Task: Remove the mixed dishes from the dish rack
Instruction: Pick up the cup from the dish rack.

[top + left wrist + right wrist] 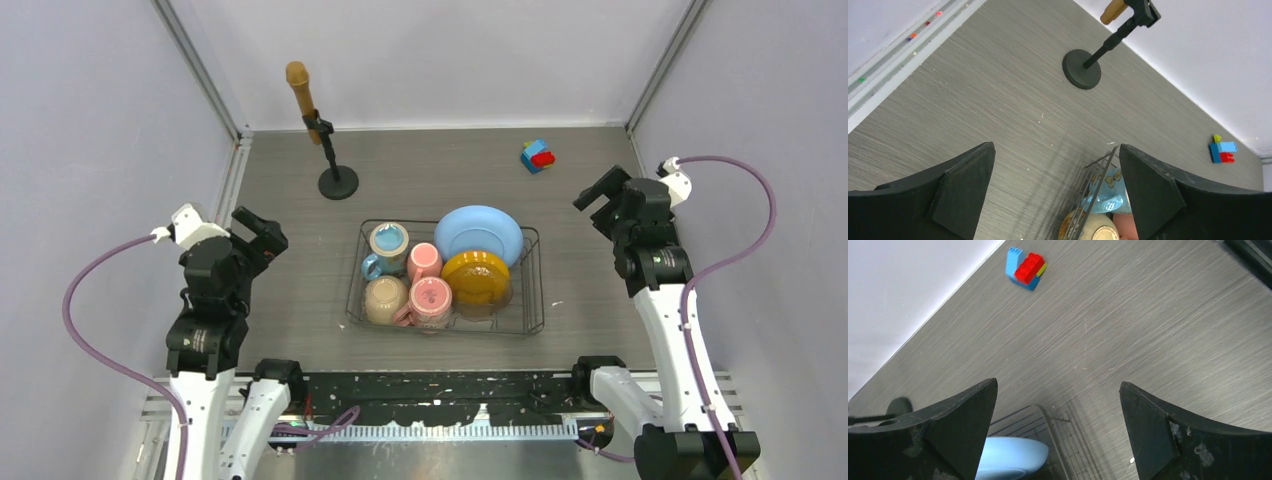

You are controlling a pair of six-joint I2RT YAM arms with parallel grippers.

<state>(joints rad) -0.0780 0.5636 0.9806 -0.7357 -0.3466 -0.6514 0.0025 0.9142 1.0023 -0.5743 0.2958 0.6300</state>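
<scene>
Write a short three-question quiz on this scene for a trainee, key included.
1. True or false: the left end effector and the right end effector are both open and empty.
2. How many mugs sit in the dish rack?
3. The light-blue plate stands: A) behind the yellow plate, farther from the arms; B) in front of it; C) outside the rack.
Key: 1 true; 2 four; 3 A.
</scene>
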